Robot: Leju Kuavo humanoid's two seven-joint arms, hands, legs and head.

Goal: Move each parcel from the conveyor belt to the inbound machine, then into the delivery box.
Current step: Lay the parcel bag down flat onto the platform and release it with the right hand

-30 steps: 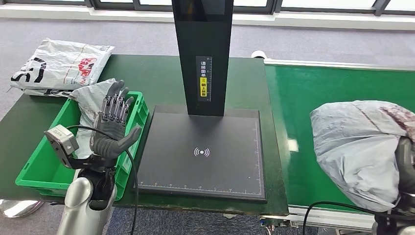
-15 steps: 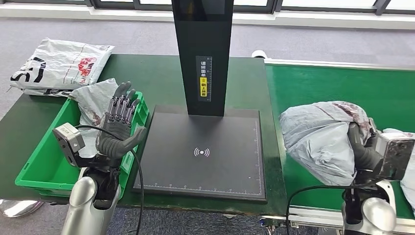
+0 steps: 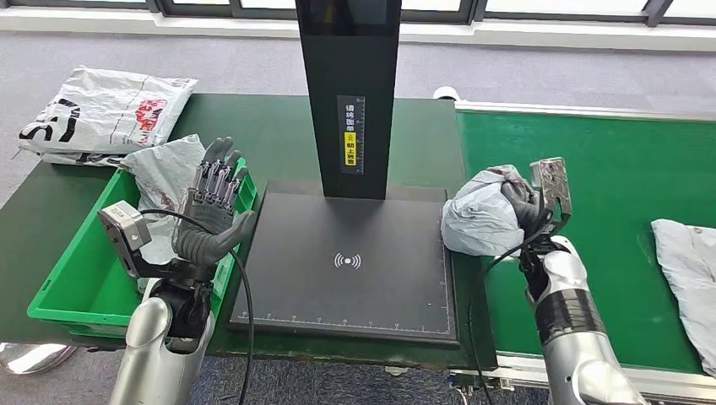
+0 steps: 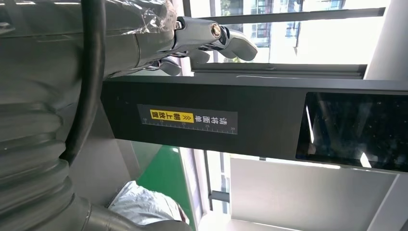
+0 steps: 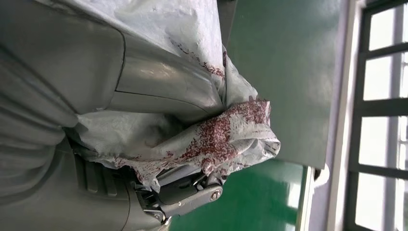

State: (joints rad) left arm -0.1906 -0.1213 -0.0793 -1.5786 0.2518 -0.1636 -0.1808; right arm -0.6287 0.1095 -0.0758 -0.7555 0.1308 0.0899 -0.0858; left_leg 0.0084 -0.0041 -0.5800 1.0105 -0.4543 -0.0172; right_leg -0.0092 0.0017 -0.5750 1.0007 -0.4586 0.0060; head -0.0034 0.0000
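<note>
My right hand [image 3: 525, 207] grips a crumpled grey parcel [image 3: 480, 221] with dark red print, held over the right edge of the black inbound machine's pad [image 3: 348, 261]. In the right wrist view my thumb and fingers clamp the same parcel [image 5: 202, 139]. My left hand [image 3: 209, 213] is raised with fingers spread and nothing in it, between the pad and the green delivery box [image 3: 76, 287]. A grey parcel [image 3: 165, 181] lies in that box. Another grey parcel [image 3: 688, 270] rests on the green conveyor belt [image 3: 608, 160] at the right edge.
The machine's tall black post [image 3: 350, 84] rises behind the pad, seen also in the left wrist view as the post [image 4: 240, 120] with its yellow label. A white printed bag [image 3: 101, 114] lies on the dark table's far left corner.
My right hand has carried the grey parcel leftward from the belt to the pad's right edge. A second parcel has appeared at the belt's right. My left hand shifted slightly right.
</note>
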